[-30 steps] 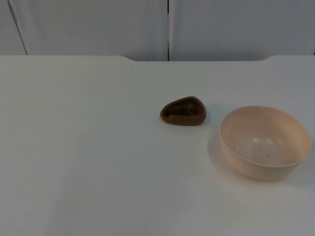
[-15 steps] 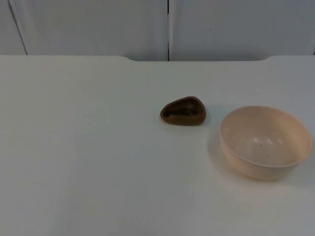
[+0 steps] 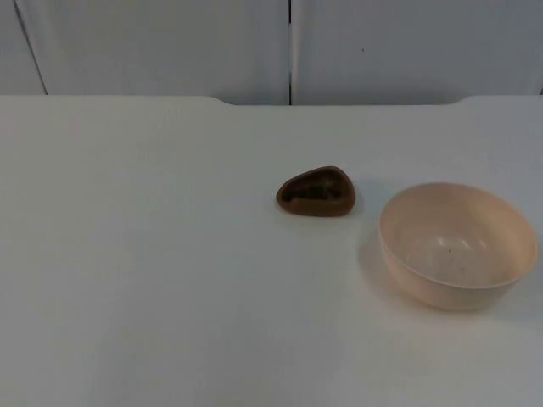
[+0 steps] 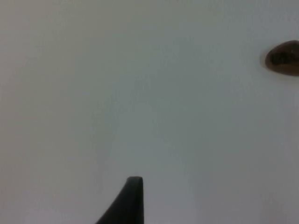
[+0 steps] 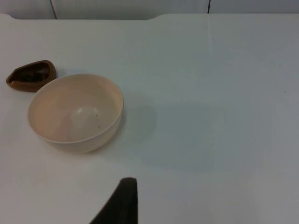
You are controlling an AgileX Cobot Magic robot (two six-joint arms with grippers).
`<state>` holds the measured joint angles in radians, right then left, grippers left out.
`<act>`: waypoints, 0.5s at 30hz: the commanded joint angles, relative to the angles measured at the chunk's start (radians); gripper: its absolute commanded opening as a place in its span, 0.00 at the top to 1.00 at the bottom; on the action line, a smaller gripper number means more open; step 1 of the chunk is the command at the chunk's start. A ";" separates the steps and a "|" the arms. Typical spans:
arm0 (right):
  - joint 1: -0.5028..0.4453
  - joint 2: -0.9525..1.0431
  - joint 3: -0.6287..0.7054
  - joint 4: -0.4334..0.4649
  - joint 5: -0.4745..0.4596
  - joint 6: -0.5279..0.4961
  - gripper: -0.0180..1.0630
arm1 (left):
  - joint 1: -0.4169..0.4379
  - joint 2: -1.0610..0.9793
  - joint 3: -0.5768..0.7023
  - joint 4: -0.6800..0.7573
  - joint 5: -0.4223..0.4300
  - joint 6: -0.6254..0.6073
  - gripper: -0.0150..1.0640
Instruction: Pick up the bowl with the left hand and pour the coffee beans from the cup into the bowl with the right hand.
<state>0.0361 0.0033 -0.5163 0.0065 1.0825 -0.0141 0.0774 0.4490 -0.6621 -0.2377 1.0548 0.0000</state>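
While the right arm waits and the left arm moves, both off the table, a cream bowl (image 3: 458, 244) sits upright nearest the camera on the white table (image 3: 153, 271), nothing in it but a few dark specks. Just beyond the bowl and beside it, not touching, stands a small brown cup (image 3: 316, 192) holding dark coffee beans (image 3: 312, 189). Beyond the bowl, the table ends at a grey wall (image 3: 170, 42). Whether either gripper's jaws are spread or pressed together cannot be told.

In the right wrist view, the bowl (image 5: 74, 112) and cup (image 5: 31, 75) lie ahead of the right gripper's black fingertip (image 5: 122, 200); in the left wrist view, the cup (image 4: 283, 58) lies well apart from the left gripper's fingertip (image 4: 128, 200).
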 commanded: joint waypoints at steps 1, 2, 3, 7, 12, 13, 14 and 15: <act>-0.006 -0.003 0.001 0.000 -0.004 -0.002 0.01 | 0.002 0.031 -0.023 -0.023 -0.014 0.015 0.01; -0.006 -0.003 0.001 0.000 -0.004 -0.002 0.01 | 0.002 0.047 -0.037 -0.026 -0.014 0.020 0.01; -0.006 -0.003 0.001 0.000 -0.004 -0.002 0.01 | 0.002 0.047 -0.037 -0.026 -0.014 0.020 0.01; -0.006 -0.003 0.001 0.000 -0.004 -0.002 0.01 | 0.002 0.103 -0.092 -0.023 -0.020 0.021 0.01; -0.006 -0.003 0.001 0.000 -0.004 -0.002 0.01 | 0.002 0.158 -0.129 -0.025 -0.020 0.025 0.01; -0.006 -0.003 0.001 0.000 -0.004 -0.002 0.01 | 0.002 0.158 -0.129 -0.025 -0.020 0.025 0.01; -0.006 -0.003 0.001 0.000 -0.004 -0.002 0.01 | 0.002 0.172 -0.139 -0.033 -0.022 0.036 0.01; -0.006 -0.003 0.001 0.000 -0.004 -0.002 0.01 | 0.002 0.180 -0.146 -0.038 -0.025 0.045 0.01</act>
<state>0.0361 0.0033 -0.5163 0.0065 1.0825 -0.0141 0.0774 0.6212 -0.7933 -0.2582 1.0394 0.0316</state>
